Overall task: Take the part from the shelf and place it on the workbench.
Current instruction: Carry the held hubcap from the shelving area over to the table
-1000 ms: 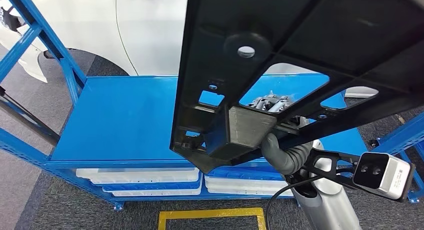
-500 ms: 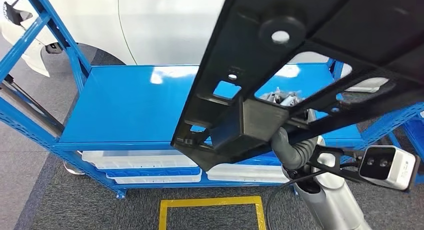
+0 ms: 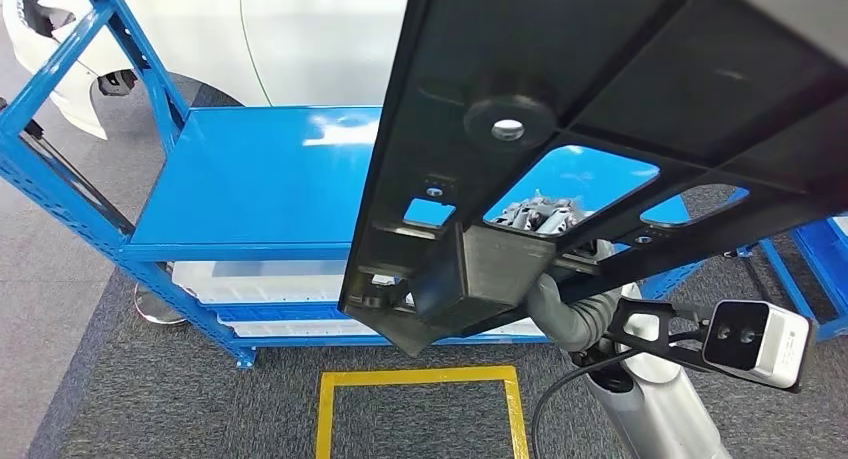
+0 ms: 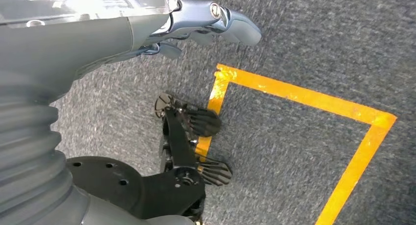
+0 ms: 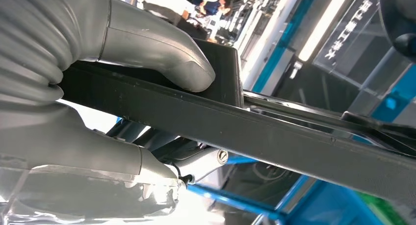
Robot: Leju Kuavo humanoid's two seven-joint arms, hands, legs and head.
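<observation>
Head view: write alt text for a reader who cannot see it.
The robot's right hand holds up a large black plastic part with cut-outs, close to the camera. Beyond it stands a blue shelf on grey carpet, with a yellow floor marking in front.

black plastic part (image 3: 600, 109), held aloft, tilted

My right forearm is a smooth silver metal tube (image 3: 655, 414), and a grey ribbed rubber cover (image 3: 590, 317) sleeves the wrist above it. A thin black cable (image 3: 560, 391) loops beside the tube. A black bracket carries my white box-shaped wrist camera with two dark lenses (image 3: 755, 341). My thick grey right thumb (image 5: 157, 51) is smooth and rounded. My left hand (image 4: 206, 24) has glossy blue-grey fingers with a round screw head.
</observation>
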